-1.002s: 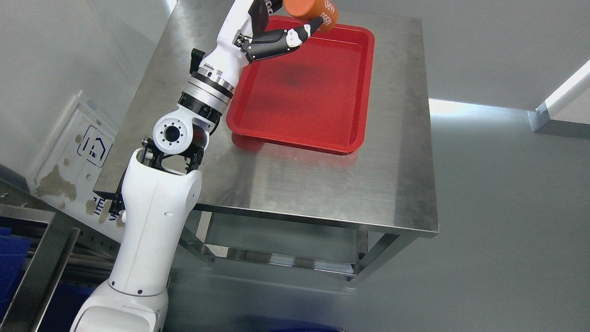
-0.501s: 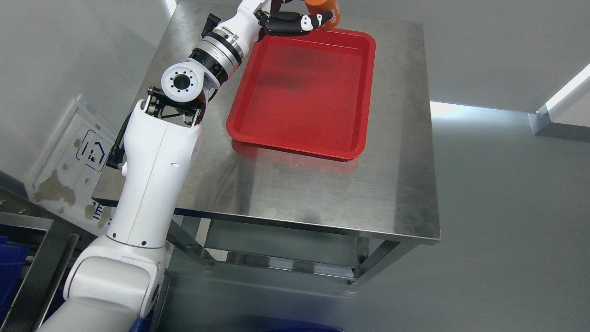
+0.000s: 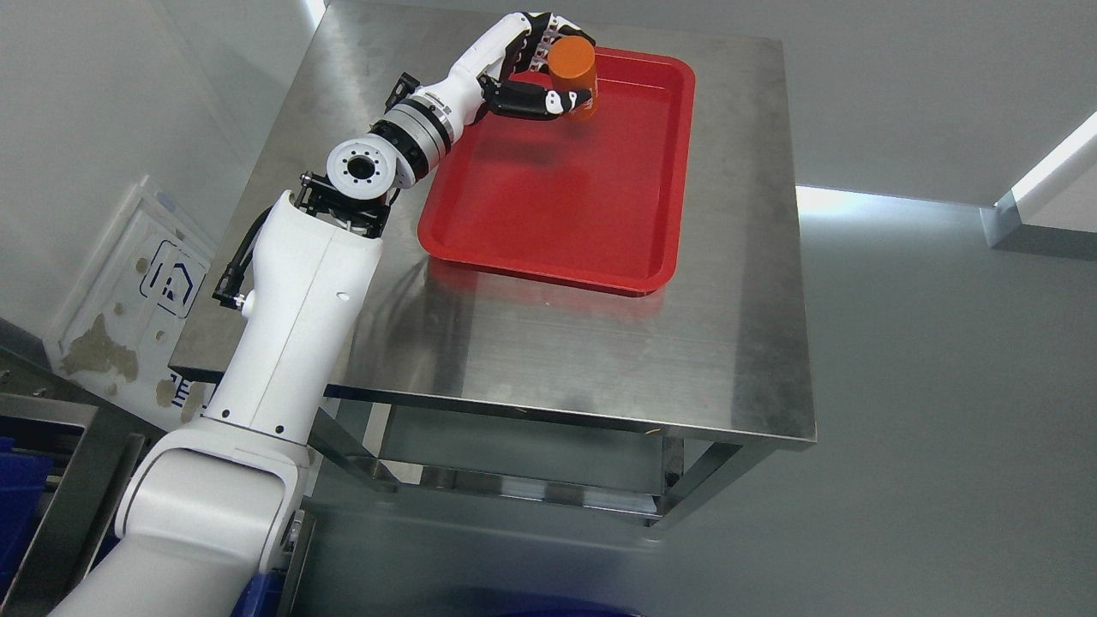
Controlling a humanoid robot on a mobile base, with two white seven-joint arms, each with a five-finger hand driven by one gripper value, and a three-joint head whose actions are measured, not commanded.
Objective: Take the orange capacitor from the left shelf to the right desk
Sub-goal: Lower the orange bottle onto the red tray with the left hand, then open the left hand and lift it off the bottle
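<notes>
Surface (image 3: 548, 360): steel, carries red tray (image 3: 548, 206).
Left robot hand (image 3: 548, 81): grasps orange capacitor (image 3: 572, 67) upright over tray's far end, ready for set-down.

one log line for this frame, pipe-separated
left robot hand: shut on orange capacitor | capacitor: upright, over far end of red tray | tray: on steel desk | contact with tray: unclear | right hand: out of view

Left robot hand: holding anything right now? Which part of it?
Yes. The left robot hand grips the orange capacitor around its cylindrical side, fingers wrapped round it, over the red tray's far end.
</notes>
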